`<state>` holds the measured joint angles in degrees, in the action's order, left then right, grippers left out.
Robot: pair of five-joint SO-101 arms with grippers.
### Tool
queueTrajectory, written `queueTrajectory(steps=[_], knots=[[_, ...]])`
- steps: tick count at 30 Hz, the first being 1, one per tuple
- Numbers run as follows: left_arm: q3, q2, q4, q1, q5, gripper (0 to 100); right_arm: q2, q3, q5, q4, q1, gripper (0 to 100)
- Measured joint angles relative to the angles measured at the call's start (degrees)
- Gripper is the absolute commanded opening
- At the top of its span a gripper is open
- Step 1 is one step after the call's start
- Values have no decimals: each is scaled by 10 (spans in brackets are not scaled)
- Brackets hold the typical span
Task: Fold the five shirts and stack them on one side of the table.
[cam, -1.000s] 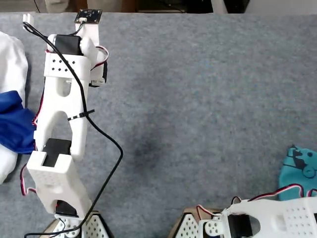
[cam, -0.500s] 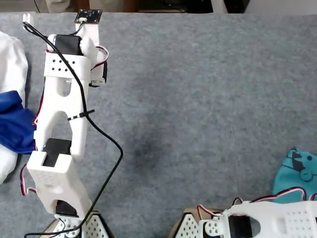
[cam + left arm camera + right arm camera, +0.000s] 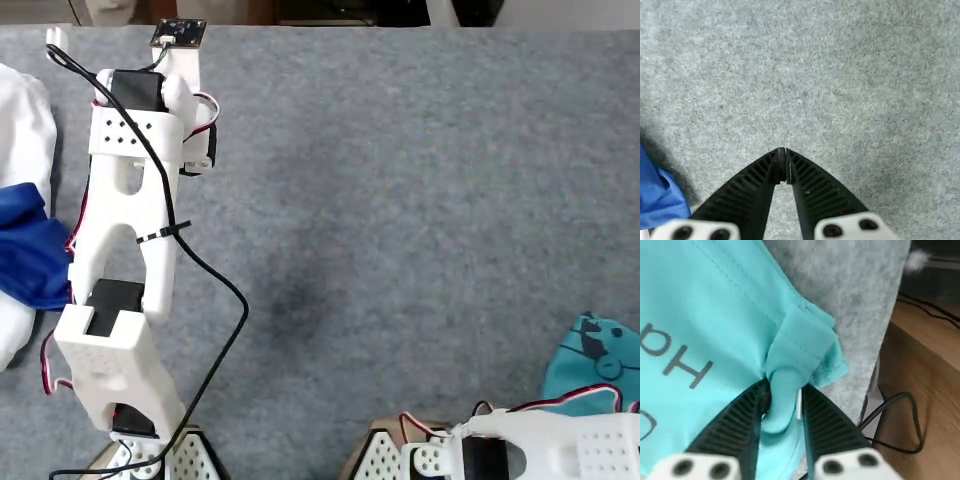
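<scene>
Firmly, right tool [image 3: 783, 389] pinches crumpled teal shirt [image 3: 700, 305]; long axis unclear.

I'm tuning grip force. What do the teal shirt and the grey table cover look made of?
Teal shirt: thin soft fabric, perhaps cotton knit; matte, stitched seams, bunched in the right gripper. Table cover: felt or low-pile carpet, going by its fuzzy, speckled grey surface.
</scene>
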<state>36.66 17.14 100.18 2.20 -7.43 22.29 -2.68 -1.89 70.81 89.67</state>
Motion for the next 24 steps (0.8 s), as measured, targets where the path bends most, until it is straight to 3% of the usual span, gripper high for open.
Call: queueTrajectory(steps=[24], knots=[[0,0,0,-9,0,20,-9,-80,0,12,-69,5]])
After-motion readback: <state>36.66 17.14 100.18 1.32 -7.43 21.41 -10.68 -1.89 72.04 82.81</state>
